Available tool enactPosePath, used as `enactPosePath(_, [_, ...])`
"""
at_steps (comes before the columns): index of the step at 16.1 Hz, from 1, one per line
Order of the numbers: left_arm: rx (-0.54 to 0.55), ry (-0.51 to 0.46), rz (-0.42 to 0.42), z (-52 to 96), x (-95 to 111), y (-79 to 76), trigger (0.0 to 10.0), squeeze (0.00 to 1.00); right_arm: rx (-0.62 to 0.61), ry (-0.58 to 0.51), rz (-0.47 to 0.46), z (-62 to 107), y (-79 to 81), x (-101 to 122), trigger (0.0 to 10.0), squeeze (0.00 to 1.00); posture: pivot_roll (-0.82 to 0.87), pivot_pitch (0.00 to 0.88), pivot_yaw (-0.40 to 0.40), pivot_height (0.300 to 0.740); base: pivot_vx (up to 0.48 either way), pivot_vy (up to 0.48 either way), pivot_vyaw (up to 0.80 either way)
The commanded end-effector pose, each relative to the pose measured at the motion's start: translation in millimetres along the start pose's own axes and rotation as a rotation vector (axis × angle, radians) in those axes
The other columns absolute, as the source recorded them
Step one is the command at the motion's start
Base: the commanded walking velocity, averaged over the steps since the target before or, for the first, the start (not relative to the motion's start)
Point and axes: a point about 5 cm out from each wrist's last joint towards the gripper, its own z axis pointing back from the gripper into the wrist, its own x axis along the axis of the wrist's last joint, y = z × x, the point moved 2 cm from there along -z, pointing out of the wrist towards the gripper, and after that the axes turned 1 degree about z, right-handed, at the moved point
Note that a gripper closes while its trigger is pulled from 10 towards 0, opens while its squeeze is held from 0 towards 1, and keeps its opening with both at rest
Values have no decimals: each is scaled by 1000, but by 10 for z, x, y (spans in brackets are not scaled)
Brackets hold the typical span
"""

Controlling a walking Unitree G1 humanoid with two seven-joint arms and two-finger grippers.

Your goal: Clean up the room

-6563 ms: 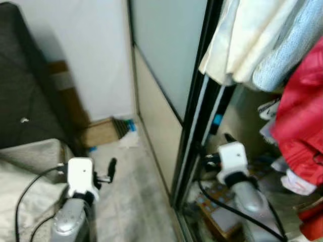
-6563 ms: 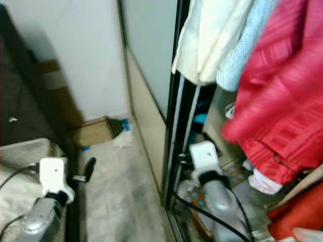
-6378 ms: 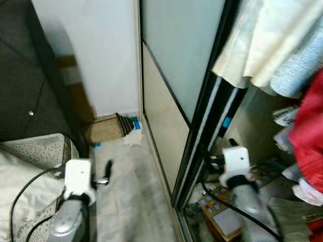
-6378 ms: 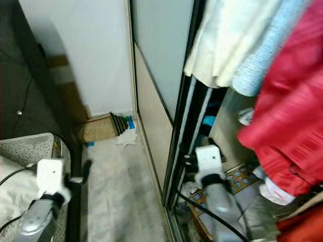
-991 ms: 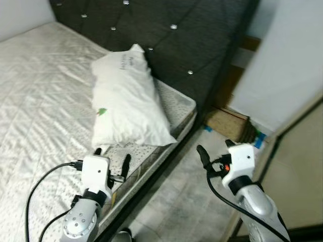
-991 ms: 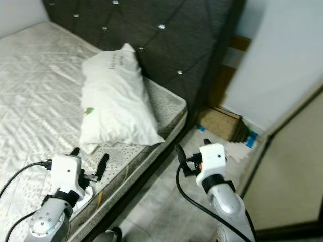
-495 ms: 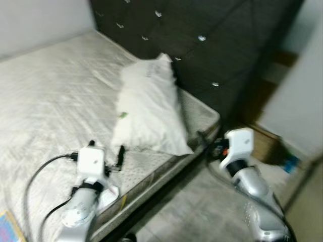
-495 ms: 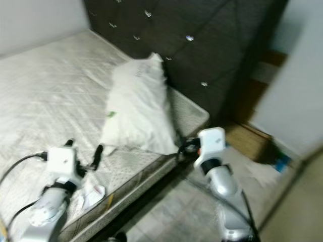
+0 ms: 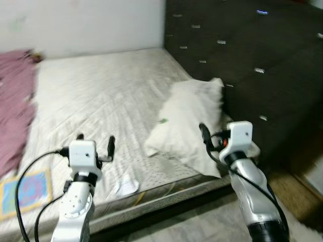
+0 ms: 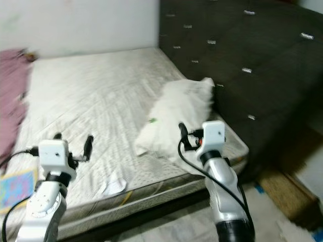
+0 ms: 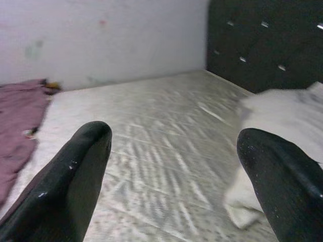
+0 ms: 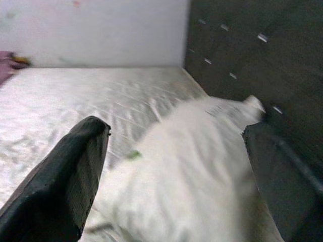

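Bedroom, head cameras blurred. Bare quilted mattress [image 9: 106,101] against a dark tufted headboard [image 9: 252,60], white wall [image 9: 81,22] behind.

Left gripper [image 9: 94,143] raised over the near part of the mattress, fingers spread wide, nothing between them. Right gripper [image 10: 180,132] raised beside the pillow's near end, fingers likewise far apart in its wrist view and holding nothing.

White pillow [image 9: 189,121] lying skewed across the mattress corner, one end at the headboard, the other toward the near edge. Small crumpled white scrap [image 9: 126,187], probably paper or tissue, on the mattress close to the near edge, between the two arms. Purple-pink cloth [image 9: 15,111] heaped along the far left side of the bed. Colourful flat item [image 9: 25,191], possibly a book or mat, at the near left edge.

Step in hand, as judged: surveying the bed and selecting a first item; nothing picked up yet. Nearest candidate: the crumpled scrap, below and just right of the left gripper. Next move calls for lowering that arm and pinching the scrap without bunching the mattress cover.

Obstructions: none over the scrap itself; pillow lies close on the right. Floor [image 10: 282,222] beside the bed carries a brown flat object, unidentified.
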Motion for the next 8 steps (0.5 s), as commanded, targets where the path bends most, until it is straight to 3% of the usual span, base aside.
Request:
enactPosePath(1, [32,0,-13,12,2,74,10000,0,43,-18,-4,-59,90,45,10000,0,30,0,-95,740,0,0,800])
enactPosePath(4, [109,-23,7,102,125,165,10000,0,53,-23,0,-75,81,29,10000,0,43,0,-94,740,0,0,773])
enactPosePath(6, [118,-86,-8,134,315,96,10000,0,33,-18,-24,-45,89,-7,10000,0,48,0,-88,740,0,0,0])
enactPosePath(8, [102,-95,-17,152,335,52,10000,0,23,-21,-29,-46,105,-27,10000,0,47,0,-90,740,0,0,0])
